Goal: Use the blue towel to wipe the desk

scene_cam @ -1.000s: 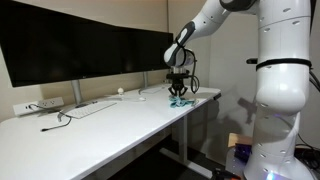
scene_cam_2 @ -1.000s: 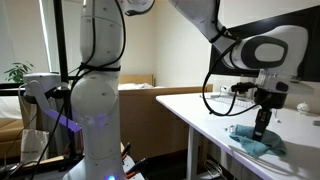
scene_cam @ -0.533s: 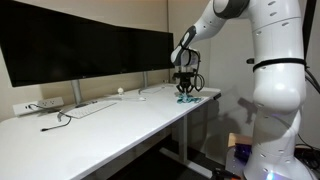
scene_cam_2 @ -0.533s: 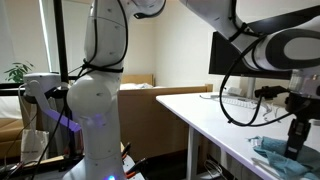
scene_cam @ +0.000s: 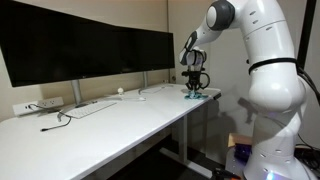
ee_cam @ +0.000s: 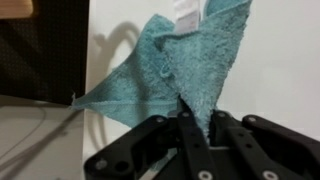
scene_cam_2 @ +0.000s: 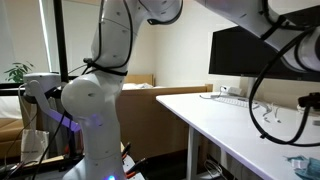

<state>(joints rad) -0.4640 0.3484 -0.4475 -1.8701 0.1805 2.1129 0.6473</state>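
Observation:
The blue towel (ee_cam: 170,65) is pinched up into a peak on the white desk (ee_cam: 280,70) in the wrist view, with a white label at its top edge. My gripper (ee_cam: 195,120) is shut on a pinched fold of the towel. In an exterior view the gripper (scene_cam: 195,88) holds the towel (scene_cam: 197,95) at the far end of the desk (scene_cam: 110,120), near the corner. In an exterior view only a scrap of towel (scene_cam_2: 303,162) shows at the right edge, with the gripper mostly cut off.
Two wide dark monitors (scene_cam: 80,50) stand along the back of the desk. A keyboard (scene_cam: 88,108), cables and a power strip (scene_cam: 35,105) lie in front of them. The desk edge drops off beside the towel (ee_cam: 60,60).
My gripper has dragged the towel along the desk toward its far end, away from the keyboard. In an exterior view it has slid nearly out of frame to the right.

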